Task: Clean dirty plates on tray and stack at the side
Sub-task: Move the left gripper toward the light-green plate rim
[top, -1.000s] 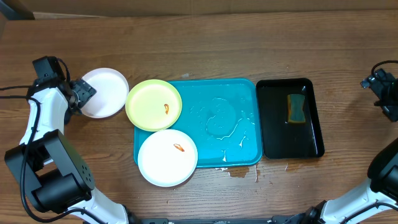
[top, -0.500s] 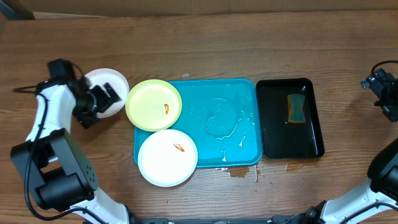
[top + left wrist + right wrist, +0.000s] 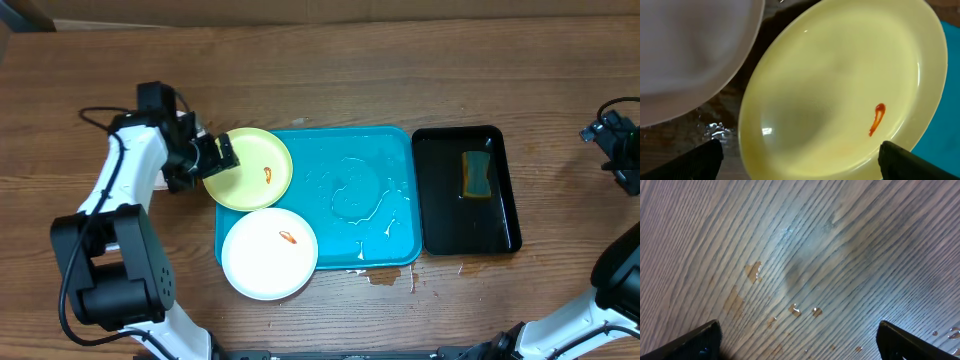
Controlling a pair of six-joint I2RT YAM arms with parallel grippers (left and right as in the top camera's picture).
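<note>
A pale yellow-green dirty plate (image 3: 255,170) with an orange smear (image 3: 877,119) lies on the back left corner of the turquoise tray (image 3: 370,190), overhanging its rim. My left gripper (image 3: 222,155) hovers open over that plate's left edge, and the plate fills the gap between its fingertips (image 3: 801,162). A white plate (image 3: 268,255) with a smear sits on the tray's front left corner. Another white plate (image 3: 690,50) lies on the table just left of the yellow-green one, mostly under my arm in the overhead view. My right gripper (image 3: 603,131) is open at the far right over bare wood (image 3: 800,341).
A black tray (image 3: 440,220) holding a green and yellow sponge (image 3: 476,174) stands right of the turquoise tray. Water pools on the turquoise tray (image 3: 355,195) and spills onto the table (image 3: 385,275) at its front edge. Drops (image 3: 795,310) dot the wood under the right gripper.
My left arm has swung right, from the white plate at the table's left side to over the yellow-green plate's left edge. The right arm has stayed still.
</note>
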